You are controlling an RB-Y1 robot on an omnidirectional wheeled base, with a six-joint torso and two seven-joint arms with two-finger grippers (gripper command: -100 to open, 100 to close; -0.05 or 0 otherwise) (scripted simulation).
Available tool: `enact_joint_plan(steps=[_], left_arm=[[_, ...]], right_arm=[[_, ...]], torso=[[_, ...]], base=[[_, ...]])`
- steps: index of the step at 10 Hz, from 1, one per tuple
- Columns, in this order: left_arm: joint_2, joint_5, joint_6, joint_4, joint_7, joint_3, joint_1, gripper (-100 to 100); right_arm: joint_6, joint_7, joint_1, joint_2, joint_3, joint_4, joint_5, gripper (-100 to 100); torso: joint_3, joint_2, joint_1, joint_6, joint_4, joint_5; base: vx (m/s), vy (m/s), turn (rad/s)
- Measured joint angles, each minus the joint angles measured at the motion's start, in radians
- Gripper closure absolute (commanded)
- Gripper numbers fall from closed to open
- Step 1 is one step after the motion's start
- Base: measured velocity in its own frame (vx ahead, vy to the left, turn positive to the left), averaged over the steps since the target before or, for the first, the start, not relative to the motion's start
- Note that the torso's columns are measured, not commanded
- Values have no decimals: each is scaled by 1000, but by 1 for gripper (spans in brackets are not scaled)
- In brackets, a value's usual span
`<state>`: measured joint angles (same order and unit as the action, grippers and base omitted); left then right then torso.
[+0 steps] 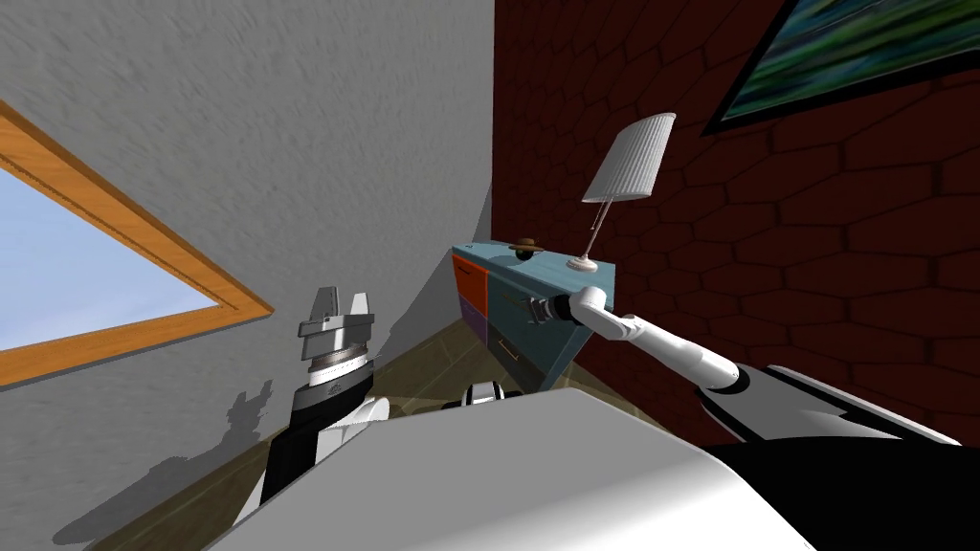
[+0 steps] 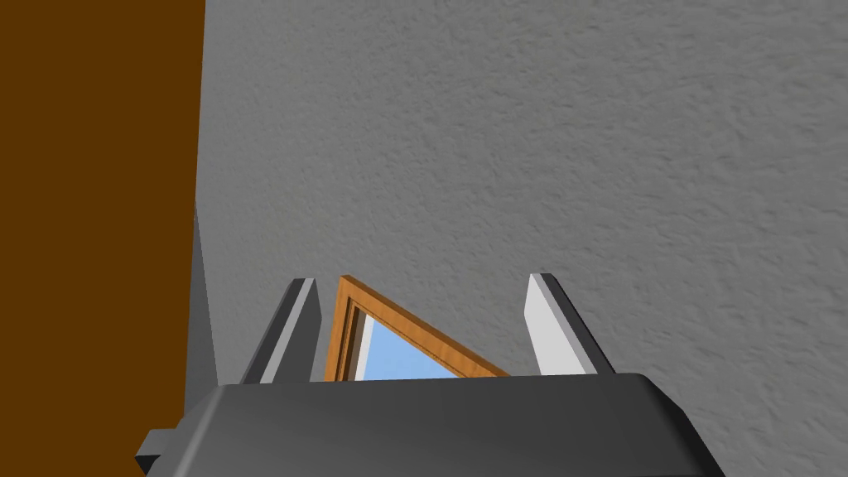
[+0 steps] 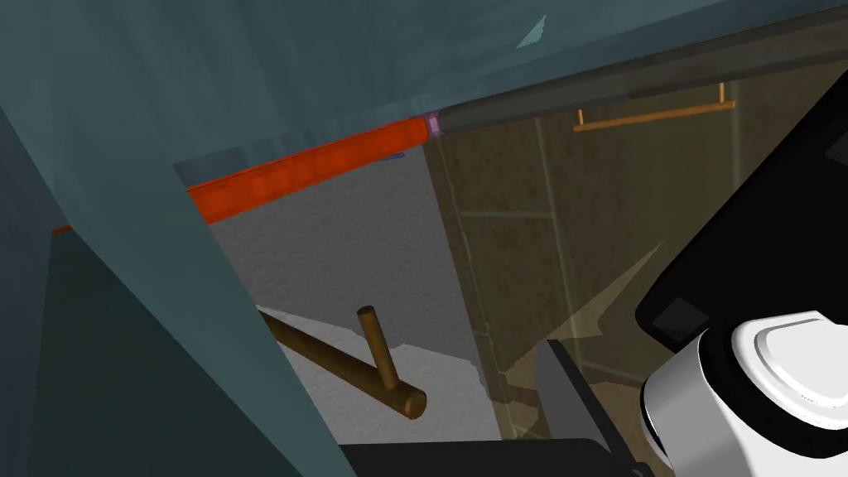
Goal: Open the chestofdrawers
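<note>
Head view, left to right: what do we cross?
Wood-framed window → left gripper, raised with fingers apart → teal chest of drawers → lamp standing on the chest → framed picture on the dark red wall.

Teal chest of drawers [image 1: 518, 287], upright

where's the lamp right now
In the head view, the lamp stands on top of the teal chest of drawers, toward its right end, before the red brick wall, right of a brown object.
</note>
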<state>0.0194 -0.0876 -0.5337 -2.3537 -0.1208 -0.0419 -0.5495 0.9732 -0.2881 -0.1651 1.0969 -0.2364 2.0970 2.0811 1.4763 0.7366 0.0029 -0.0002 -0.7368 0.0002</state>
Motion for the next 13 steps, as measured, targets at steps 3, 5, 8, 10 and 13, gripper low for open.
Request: enact_joint_plan(steps=[3, 5, 8, 10, 13], left_arm=[[0, 0, 0, 0, 0, 0, 0, 0], [0, 0, 0, 0, 0, 0, 0, 0], [0, 0, 0, 0, 0, 0, 0, 0], [0, 0, 0, 0, 0, 0, 0, 0], [0, 0, 0, 0, 0, 0, 0, 0]], right_arm=[[-7, 0, -6, 0, 4, 6, 4, 100], [-3, -7, -8, 0, 4, 14, 4, 100], [3, -18, -2, -1, 0, 30, 7, 100], [5, -26, -4, 0, -1, 43, 15, 100], [7, -37, 1, 1, -2, 60, 24, 100]], torso=[[-2, 3, -2, 1, 2, -2], [-2, 4, -2, 2, 1, -1], [0, 2, -11, 4, -3, -1], [-2, 4, -3, 2, -1, -1], [-3, 6, -3, 4, -1, 0]], base=[[-43, 64, -10], [-120, 159, -18], [-72, 109, -8], [-102, 135, -22], [-94, 148, -15]])
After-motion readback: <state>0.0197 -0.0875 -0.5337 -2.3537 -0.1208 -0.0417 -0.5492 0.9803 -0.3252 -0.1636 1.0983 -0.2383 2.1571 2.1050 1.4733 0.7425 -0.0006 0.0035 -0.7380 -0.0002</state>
